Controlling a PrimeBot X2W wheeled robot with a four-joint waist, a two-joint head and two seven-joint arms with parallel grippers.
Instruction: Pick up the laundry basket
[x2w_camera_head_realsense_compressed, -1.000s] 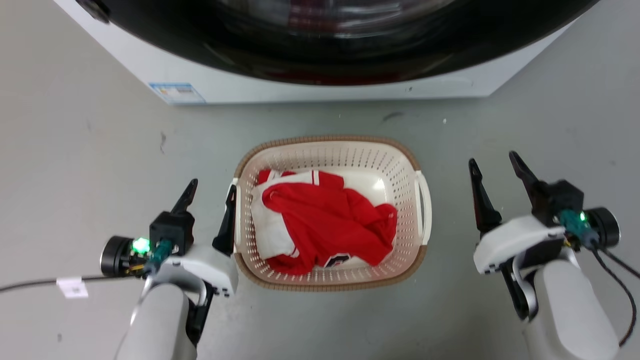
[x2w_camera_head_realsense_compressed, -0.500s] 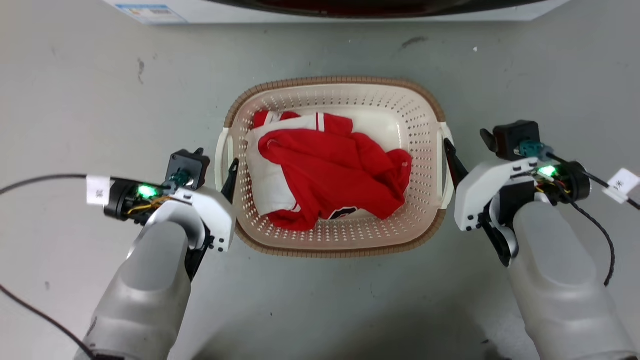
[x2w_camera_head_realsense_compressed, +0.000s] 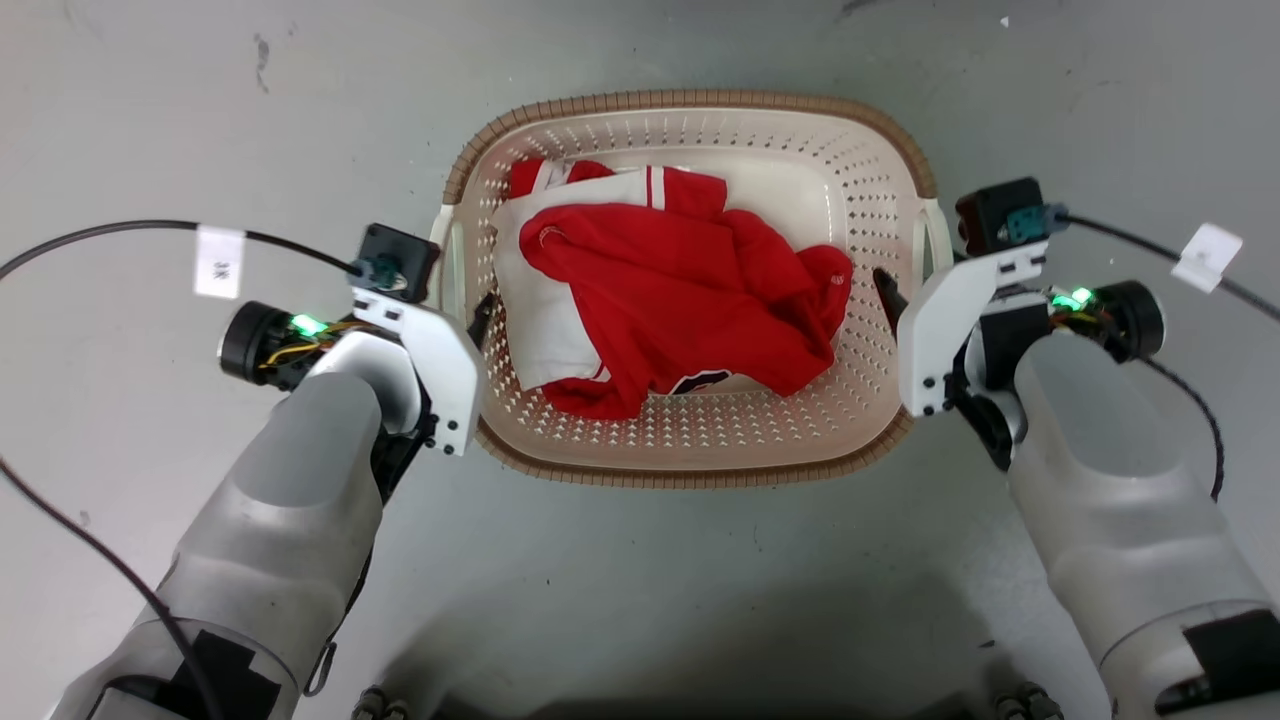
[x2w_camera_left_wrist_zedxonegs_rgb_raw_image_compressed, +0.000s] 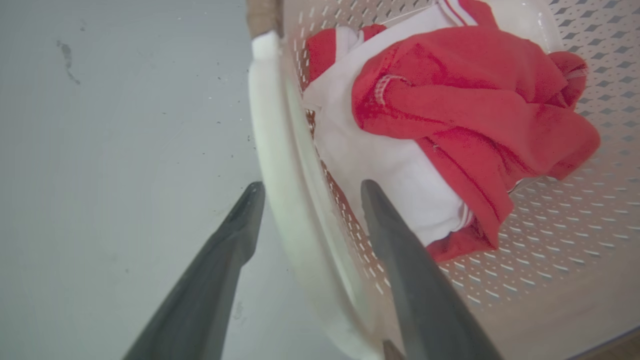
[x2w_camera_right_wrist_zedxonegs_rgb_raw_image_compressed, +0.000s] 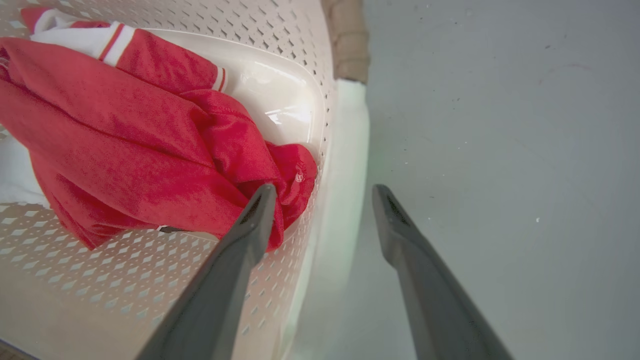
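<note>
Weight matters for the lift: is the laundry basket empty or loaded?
Loaded, lightly: the laundry basket holds crumpled red and white clothing, with bare perforated floor beside it.

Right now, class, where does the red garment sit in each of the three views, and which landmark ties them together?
Head view: red garment at centre, inside the laundry basket.
Left wrist view: upper right.
Right wrist view: left half.
Shared landmark: the basket's brown rim, seen in all three.

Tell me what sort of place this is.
Likely a laundry area, perhaps a test room: a laundry basket holding red and white clothes sits on a bare grey floor.
</note>
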